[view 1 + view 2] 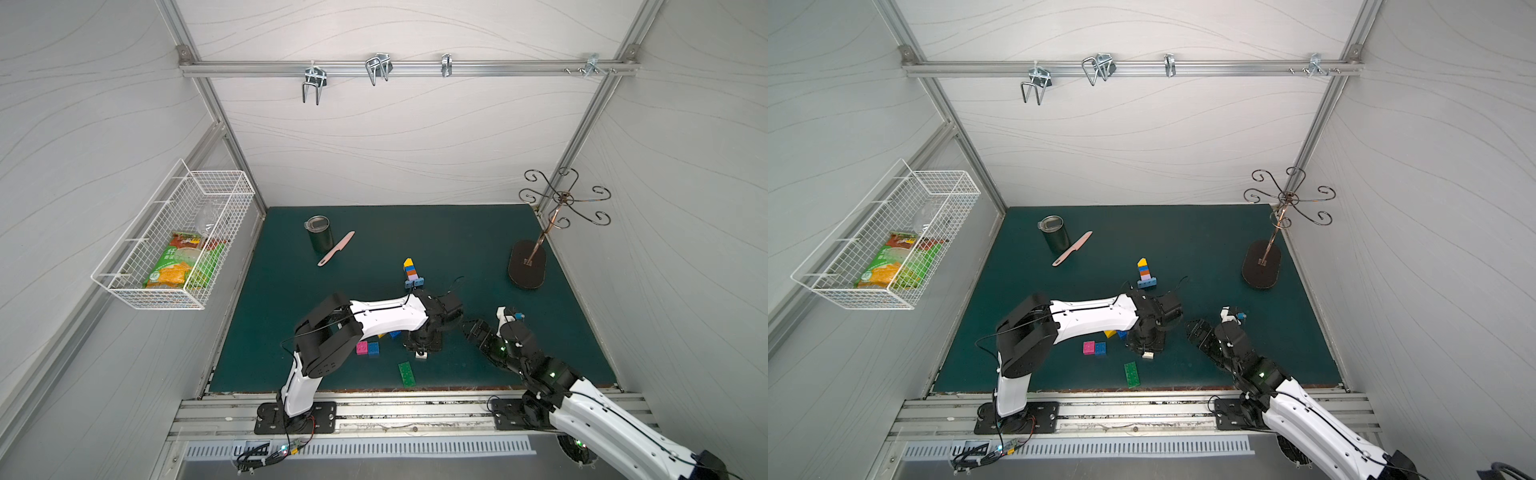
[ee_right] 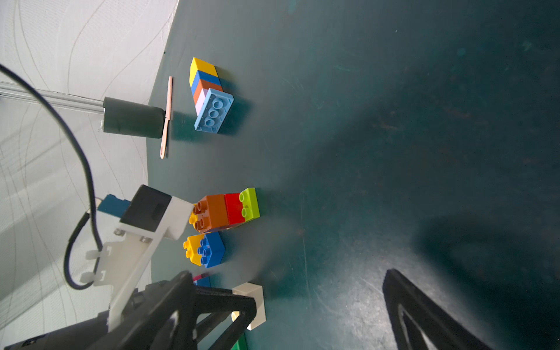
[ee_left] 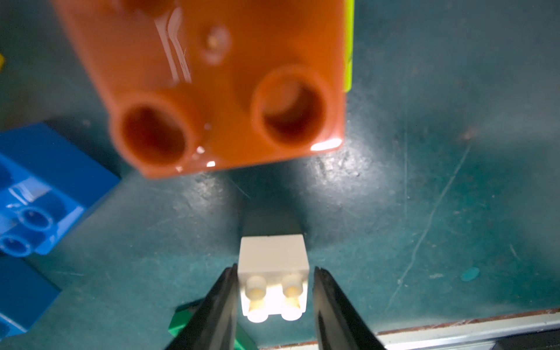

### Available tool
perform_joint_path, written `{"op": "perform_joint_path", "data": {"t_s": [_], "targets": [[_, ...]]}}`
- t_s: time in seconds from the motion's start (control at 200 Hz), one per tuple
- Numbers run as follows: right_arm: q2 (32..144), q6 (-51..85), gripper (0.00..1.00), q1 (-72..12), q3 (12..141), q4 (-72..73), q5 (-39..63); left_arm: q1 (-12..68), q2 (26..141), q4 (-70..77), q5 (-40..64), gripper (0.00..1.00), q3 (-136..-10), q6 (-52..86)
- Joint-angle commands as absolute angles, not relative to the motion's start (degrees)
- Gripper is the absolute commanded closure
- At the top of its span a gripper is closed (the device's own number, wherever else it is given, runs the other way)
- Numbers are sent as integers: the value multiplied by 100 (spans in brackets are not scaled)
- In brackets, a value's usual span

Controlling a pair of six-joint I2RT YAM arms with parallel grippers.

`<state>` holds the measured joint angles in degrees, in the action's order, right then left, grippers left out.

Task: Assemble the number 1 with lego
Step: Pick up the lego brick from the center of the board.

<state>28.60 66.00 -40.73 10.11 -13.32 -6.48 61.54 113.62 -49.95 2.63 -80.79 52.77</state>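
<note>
The white brick stands studs-up on the scuffed, dark teal desk, near its front edge. The left jaws are narrowed and press its two sides; whether it is lifted I cannot tell.

In a top view, taking 12 o'clock as the back wall and reading from the white brick:
- One stack of five bricks lies flat at 12.
- One pink brick and one blue brick touch at 9.
- One green long brick lies at 7.
- An orange, red and lime cluster and a yellow-and-blue pair sit under the left arm.
- The right jaws, spread wide and empty, hover at 2.

Farther out are one tumbler and one pink knife at 11, and one hook stand at 2. Pale walls close three sides, and one wire basket hangs at 10. Bare desk runs from 3 to 5 and behind the stack.
</note>
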Motion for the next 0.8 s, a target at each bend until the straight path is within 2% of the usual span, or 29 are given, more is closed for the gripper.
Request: {"op": "perform_joint_path", "data": {"t_s": [0.0,0.29,0.485,0.58,0.795], "targets": [[2813,6525,1,-4043,1011,-1257,-643,6133,11474,-4949,306,55,-8104,5335],[2812,6524,1,-4043,1009,-1259,-643,6134,11496,-4922,317,56,-8060,5327],[2812,6526,1,-4043,1002,-1257,-644,6135,11507,-4955,321,68,-8062,5317],[2799,6529,1,-4048,1003,-1265,-642,6129,11515,-4983,321,70,-8060,5317],[2777,6523,1,-4035,1004,-1274,-644,6132,11522,-4986,311,64,-8043,5309]]}}
